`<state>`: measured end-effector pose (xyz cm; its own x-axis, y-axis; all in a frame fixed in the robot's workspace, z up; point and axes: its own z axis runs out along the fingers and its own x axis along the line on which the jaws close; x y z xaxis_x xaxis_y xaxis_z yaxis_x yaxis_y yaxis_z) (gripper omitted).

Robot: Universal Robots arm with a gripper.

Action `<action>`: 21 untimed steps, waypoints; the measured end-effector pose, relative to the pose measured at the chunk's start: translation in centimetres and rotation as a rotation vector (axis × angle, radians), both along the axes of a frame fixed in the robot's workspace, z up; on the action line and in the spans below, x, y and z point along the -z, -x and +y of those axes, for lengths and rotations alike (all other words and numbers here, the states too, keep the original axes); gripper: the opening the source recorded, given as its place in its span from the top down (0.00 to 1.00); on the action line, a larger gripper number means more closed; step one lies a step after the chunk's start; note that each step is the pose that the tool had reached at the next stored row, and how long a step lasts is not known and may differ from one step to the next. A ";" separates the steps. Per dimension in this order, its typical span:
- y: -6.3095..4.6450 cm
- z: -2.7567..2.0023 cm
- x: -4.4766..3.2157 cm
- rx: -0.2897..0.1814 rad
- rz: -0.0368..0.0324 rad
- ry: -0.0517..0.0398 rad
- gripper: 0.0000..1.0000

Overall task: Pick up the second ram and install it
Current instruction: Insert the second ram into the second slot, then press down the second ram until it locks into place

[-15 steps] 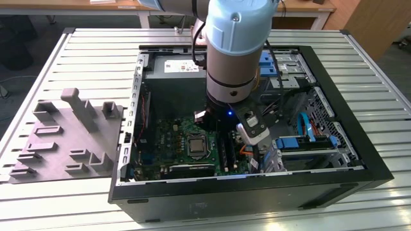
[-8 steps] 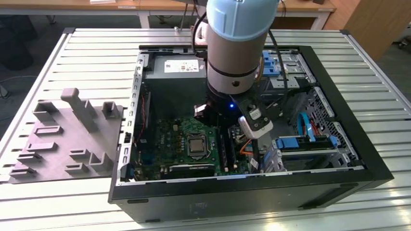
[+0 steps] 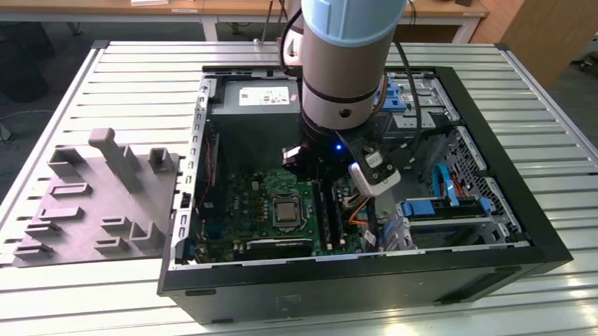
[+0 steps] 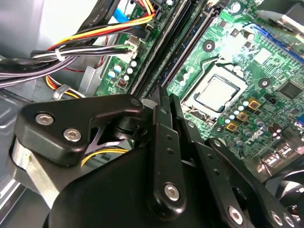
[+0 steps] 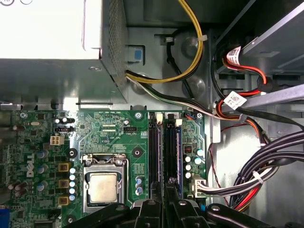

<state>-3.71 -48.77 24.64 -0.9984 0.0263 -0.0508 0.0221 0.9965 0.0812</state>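
— Where was the gripper (image 5: 164,209)?
— Low over the motherboard (image 3: 271,203) inside the open computer case (image 3: 374,280), at the black memory slots (image 5: 164,152), just on the exterior view's right of the processor (image 5: 103,187).
— Its fingers?
— Close together; whether anything was between them, I couldn't tell

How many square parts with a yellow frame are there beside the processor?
3 square parts, in one row beside the processor: one end, the middle, the other end. Others may be hidden.
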 end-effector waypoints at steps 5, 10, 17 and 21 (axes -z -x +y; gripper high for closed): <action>0.0 0.00 -0.02 0.000 0.0001 0.0003 0.82; 0.0 0.00 -0.04 0.000 0.0001 0.0005 0.89; 0.0 0.00 -0.12 0.000 0.0001 0.0012 0.89; 0.0 0.00 -0.13 0.000 0.0001 0.0013 0.89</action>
